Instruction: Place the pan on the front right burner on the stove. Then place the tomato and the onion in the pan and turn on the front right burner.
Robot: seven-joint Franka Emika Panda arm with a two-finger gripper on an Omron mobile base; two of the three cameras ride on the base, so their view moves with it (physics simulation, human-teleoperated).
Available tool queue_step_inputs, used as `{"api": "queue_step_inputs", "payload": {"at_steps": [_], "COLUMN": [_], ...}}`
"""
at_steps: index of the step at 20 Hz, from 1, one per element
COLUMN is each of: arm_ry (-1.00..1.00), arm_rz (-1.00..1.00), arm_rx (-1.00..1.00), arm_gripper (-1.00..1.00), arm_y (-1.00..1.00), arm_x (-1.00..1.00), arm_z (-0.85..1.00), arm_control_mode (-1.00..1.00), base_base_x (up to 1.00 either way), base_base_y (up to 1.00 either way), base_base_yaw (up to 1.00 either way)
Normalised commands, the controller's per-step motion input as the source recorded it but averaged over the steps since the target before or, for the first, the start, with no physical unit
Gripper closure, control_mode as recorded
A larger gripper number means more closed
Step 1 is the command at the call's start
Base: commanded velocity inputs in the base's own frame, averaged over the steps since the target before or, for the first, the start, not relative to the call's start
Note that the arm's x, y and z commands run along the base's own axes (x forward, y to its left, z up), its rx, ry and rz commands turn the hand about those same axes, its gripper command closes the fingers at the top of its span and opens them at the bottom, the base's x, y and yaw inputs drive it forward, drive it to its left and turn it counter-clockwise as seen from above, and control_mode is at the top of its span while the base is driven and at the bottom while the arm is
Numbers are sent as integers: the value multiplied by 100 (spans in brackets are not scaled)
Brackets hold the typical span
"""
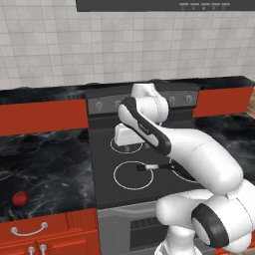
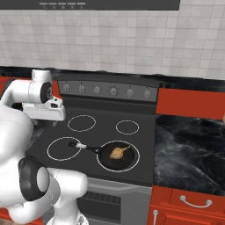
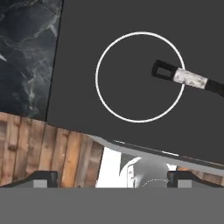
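Black and round, the pan (image 2: 116,156) sits on the front right burner (image 2: 117,156) of the stove (image 2: 145,165), and the tan onion (image 2: 117,152) lies inside it. The red tomato (image 1: 20,198) is not in the pan. It rests on the dark counter (image 1: 45,164), well to the left of the stove, near the counter's front edge.

Your gripper (image 3: 112,177) hangs above the stove's left side with its jaws spread wide and nothing between them.

Here is what could go wrong, I think. The tomato is a smooth ball, so a push from one finger could roll it off the counter's edge. The pan's long handle (image 3: 188,78) sticks out over the front left burner (image 3: 140,76). If you swing low across the stove, the arm could bump it and turn the pan off its ring.

Some things are hard to see. In the left base view the white arm (image 1: 199,159) covers most of the pan. The knobs (image 2: 113,91) on the back panel are small, and you cannot tell which one works the front right burner.
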Motion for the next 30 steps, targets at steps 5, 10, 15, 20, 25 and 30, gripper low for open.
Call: {"api": "queue_step_inputs", "payload": {"at_steps": [5, 10, 15, 20, 25, 30], "arm_ry": [0, 0, 0, -2, -10, -18], "arm_rz": [9, 8, 7, 6, 4, 0], "arm_rx": [0, 0, 0, 2, 3, 2], "arm_gripper": [-100, -100, -100, -100, -100, -100], "arm_y": [100, 100, 100, 98, 85, 67], "arm_x": [-17, -15, -14, -6, -1, 0], "arm_z": [0, 0, 0, 0, 0, -3], "arm_control_mode": [-100, -100, -100, -100, -100, -100], "base_base_x": [0, 0, 0, 0, 0, 0], "base_base_y": [0, 0, 0, 0, 0, 0], "base_base_yaw": [0, 0, 0, 0, 0, 0]}}
